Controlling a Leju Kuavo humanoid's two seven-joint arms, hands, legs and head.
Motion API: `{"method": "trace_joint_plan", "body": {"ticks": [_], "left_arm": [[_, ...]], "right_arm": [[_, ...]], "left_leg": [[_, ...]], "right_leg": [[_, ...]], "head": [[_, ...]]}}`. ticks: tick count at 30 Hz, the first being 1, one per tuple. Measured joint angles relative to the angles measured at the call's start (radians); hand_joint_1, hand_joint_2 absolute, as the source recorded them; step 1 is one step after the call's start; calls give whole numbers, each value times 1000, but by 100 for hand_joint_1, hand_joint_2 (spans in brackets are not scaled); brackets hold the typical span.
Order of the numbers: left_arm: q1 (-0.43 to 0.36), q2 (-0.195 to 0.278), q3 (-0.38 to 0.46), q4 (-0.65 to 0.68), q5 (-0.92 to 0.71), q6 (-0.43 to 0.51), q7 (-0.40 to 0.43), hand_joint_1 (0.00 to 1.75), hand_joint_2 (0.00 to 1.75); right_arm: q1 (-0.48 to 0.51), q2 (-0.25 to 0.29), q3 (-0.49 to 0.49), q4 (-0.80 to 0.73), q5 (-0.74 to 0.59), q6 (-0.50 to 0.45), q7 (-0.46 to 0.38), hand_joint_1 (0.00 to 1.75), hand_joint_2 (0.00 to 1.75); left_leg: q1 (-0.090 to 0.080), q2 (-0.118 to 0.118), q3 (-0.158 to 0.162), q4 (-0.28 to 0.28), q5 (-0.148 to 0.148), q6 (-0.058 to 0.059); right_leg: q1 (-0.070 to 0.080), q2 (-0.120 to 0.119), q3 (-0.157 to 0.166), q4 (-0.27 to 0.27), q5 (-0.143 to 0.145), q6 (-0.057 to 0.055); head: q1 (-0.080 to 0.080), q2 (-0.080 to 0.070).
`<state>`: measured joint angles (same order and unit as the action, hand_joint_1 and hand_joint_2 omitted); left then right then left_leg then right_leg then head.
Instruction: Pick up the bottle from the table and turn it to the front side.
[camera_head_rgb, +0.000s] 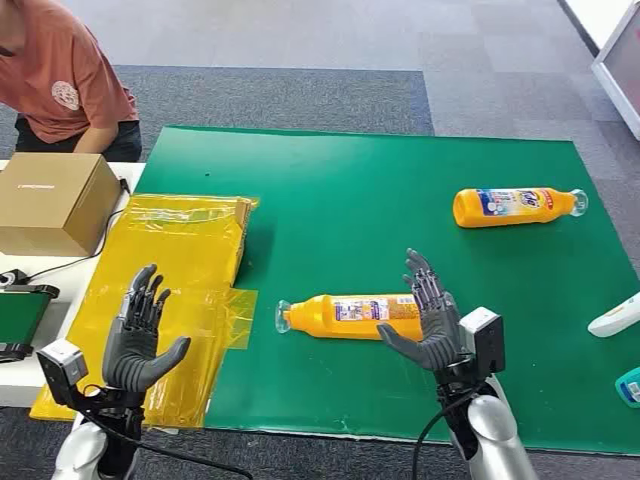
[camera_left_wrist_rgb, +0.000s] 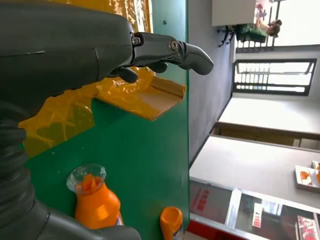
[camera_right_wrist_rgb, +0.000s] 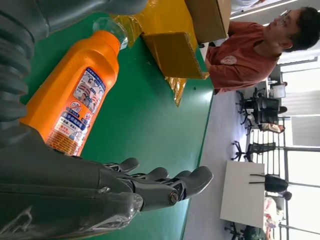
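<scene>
Right hand (camera_head_rgb: 432, 325) w/ fingers spread, holding nothing, just beside the orange plastic bottle (camera_head_rgb: 355, 316) lying on green mat (camera_head_rgb: 362, 210). Left hand (camera_head_rgb: 140, 335) also spread, holding nothing.

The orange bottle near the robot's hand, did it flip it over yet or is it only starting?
Only starting. Done: the right hand has reached the near bottle, fingers spread beside its base end. In hand: nothing is gripped; the bottle lies flat on the green mat, showing its small-print label. The left hand hovers open over the yellow plastic. Left: grip the bottle, lift it, and turn it to its front side.
</scene>
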<state>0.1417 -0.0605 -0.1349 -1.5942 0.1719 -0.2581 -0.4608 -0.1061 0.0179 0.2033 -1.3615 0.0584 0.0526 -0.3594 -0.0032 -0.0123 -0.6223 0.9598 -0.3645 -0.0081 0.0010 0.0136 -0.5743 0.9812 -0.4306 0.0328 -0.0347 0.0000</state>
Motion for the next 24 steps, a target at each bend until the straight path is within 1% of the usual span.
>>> {"method": "trace_joint_plan", "body": {"ticks": [6,13,24], "left_arm": [[-11,-2,-1,28,5,-19,-1,0,175],[-14,-2,-1,45,4,-25,-2,0,175],[-13,-2,-1,52,-14,-27,14,0,175]], "right_arm": [[-24,3,0,39,20,-1,-3,0,175],[-30,2,0,62,50,-11,-3,0,175],[-42,3,3,94,183,-73,28,0,175]], "left_leg": [[0,0,0,0,0,0],[0,0,0,0,0,0],[0,0,0,0,0,0]], "right_leg": [[0,0,0,0,0,0],[0,0,0,0,0,0],[0,0,0,0,0,0]], "head": [[0,0],[0,0],[0,0]]}}
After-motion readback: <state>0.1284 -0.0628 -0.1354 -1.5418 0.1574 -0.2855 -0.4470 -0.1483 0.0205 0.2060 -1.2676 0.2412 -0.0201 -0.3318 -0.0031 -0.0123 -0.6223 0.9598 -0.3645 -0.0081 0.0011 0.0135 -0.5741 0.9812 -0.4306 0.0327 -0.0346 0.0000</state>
